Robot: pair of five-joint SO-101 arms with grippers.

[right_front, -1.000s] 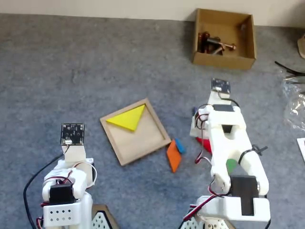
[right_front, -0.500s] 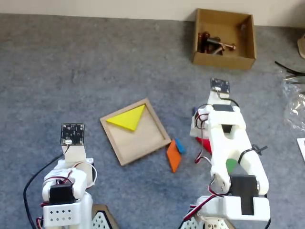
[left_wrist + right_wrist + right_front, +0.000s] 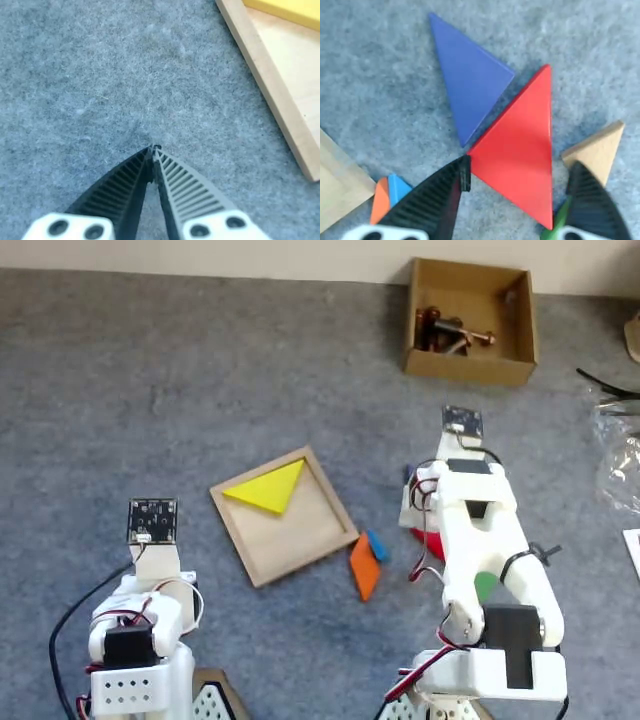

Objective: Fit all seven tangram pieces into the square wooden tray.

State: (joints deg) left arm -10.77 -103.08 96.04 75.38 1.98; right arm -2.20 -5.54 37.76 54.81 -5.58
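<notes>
near the middle of the grey felt counter [image 3: 150, 390] lies the square wooden tray [image 3: 292, 538], turned at an angle. one yellow triangle [image 3: 268, 490] lies flat in its far part. just beside the tray's right-hand corner, an orange piece [image 3: 365, 568] and a small light-blue piece [image 3: 377, 545] lie on the felt, touching each other.

farther right, the right arm [image 3: 480, 530] stretches over the other loose pieces and covers most of them from above; a red triangle [image 3: 428, 543] and a green piece [image 3: 486, 587] peek out from under it. in the right wrist view the right gripper [image 3: 520, 175] is spread wide, its two fingers standing on either side of the red triangle's broad end without closing on it. a dark blue triangle [image 3: 467, 75] meets the red one at an edge, and a wood-coloured triangle [image 3: 595, 150] lies just beside the far finger.

the left gripper [image 3: 152, 149] hangs over bare felt with its fingers pressed together, holding nothing, near the tray's left rim.

a cardboard box [image 3: 465, 367] with brownish items stands well apart at the counter's far side.
</notes>
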